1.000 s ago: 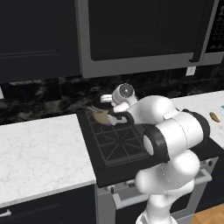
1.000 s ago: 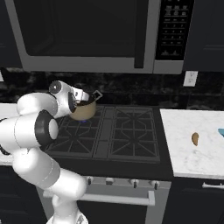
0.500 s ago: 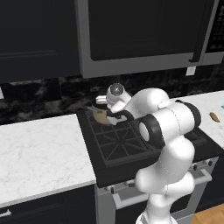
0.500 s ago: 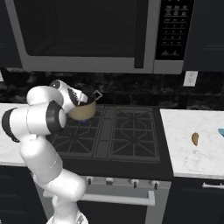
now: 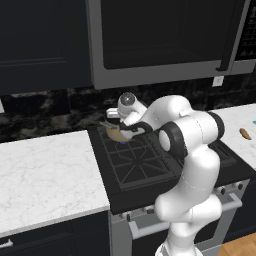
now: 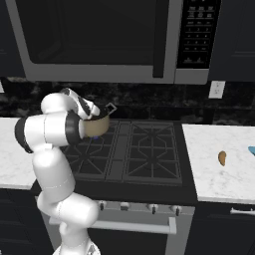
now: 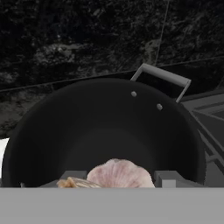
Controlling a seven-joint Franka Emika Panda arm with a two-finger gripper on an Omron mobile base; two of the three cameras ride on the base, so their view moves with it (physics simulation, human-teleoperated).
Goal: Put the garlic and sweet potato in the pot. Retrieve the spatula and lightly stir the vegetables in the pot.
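Note:
The tan-gold pot (image 5: 115,134) (image 6: 98,128) stands on the stove's back left burner. In the hand view I look into its dark inside (image 7: 109,122), with one grey handle (image 7: 165,76) at the far rim. My gripper (image 7: 120,178) hangs just over the pot, shut on the pale pink garlic (image 7: 121,172), which sits between the finger tips (image 7: 167,177). From the base views the gripper (image 5: 121,130) (image 6: 97,115) is at the pot's rim. The orange-brown sweet potato (image 5: 245,134) (image 6: 222,158) lies on the right counter. A light blue spatula (image 6: 252,150) shows at the far right edge.
The black gas stove (image 6: 134,152) has raised grates around the pot. A microwave (image 6: 104,37) hangs low above the stove. White marble counters (image 5: 45,175) (image 6: 214,167) lie on both sides. A dark speckled backsplash (image 7: 78,39) rises right behind the pot.
The wrist has swung left toward the pot, carrying the garlic over its opening. Pot and sweet potato have stayed put.

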